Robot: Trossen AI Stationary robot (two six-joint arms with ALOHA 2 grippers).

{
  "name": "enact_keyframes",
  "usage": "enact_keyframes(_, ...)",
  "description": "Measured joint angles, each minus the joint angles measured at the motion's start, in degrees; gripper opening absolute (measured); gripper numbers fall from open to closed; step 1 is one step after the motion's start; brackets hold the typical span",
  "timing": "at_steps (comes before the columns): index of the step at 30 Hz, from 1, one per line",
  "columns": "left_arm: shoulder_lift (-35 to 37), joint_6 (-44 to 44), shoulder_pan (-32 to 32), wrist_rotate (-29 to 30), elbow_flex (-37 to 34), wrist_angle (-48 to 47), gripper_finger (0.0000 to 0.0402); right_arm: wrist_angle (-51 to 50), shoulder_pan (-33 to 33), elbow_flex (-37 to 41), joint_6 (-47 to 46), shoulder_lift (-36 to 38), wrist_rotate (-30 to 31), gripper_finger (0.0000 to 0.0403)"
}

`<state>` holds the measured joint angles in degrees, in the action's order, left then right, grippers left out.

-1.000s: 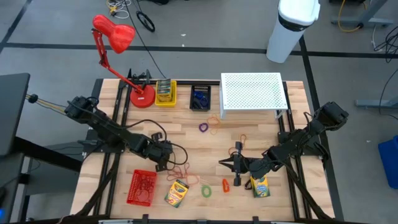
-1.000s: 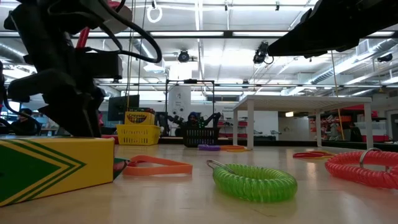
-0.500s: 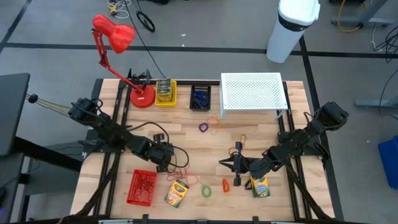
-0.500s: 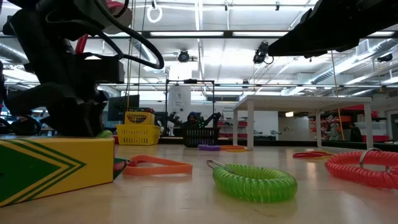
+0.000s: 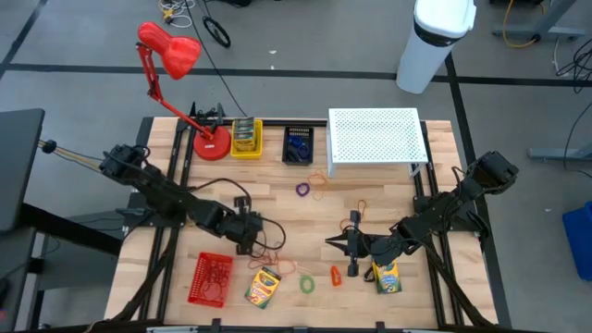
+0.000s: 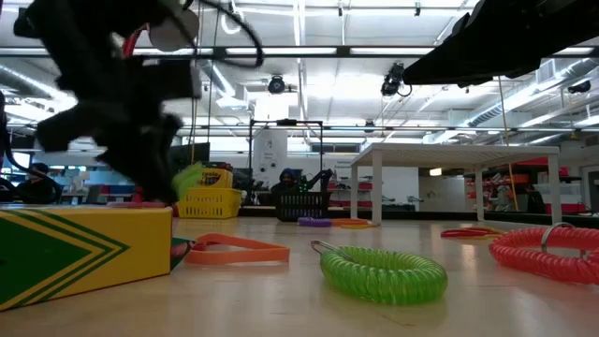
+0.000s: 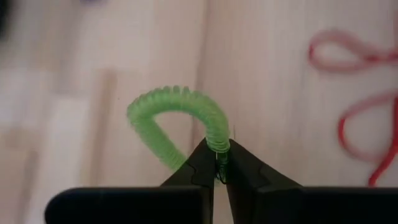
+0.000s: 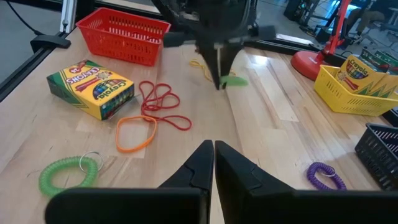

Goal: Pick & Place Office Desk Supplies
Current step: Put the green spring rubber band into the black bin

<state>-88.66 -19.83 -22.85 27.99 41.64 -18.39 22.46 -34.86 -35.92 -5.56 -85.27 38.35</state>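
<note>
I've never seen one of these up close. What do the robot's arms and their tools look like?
Two slim, jointed arms, dark all over. A black cable loops off the left arm near its wrist. The left tool and the right tool each end in two flat black fingers tapering to a wedge point. No markings show.

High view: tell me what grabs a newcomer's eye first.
The red desk lamp at the table's far left corner stands out first. Next, the left end effector, at the table's middle left, is pinched shut on a green coil loop. The white perforated riser fills the far right.
</note>
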Motion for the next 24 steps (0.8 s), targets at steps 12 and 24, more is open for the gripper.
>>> enact_keyframes(12, 1.51, 21.90, 27.55, -4.35, 10.93, 5.81, 0.0029, 0.02, -0.01, 0.00, 0.00, 0.00, 0.00, 0.0026)
enact_keyframes(24, -19.20, 26.10, 45.89, -19.68, 34.87, 1.18, 0.0030, 0.04, 0.00, 0.00, 1.36, 0.00, 0.00, 0.0026)
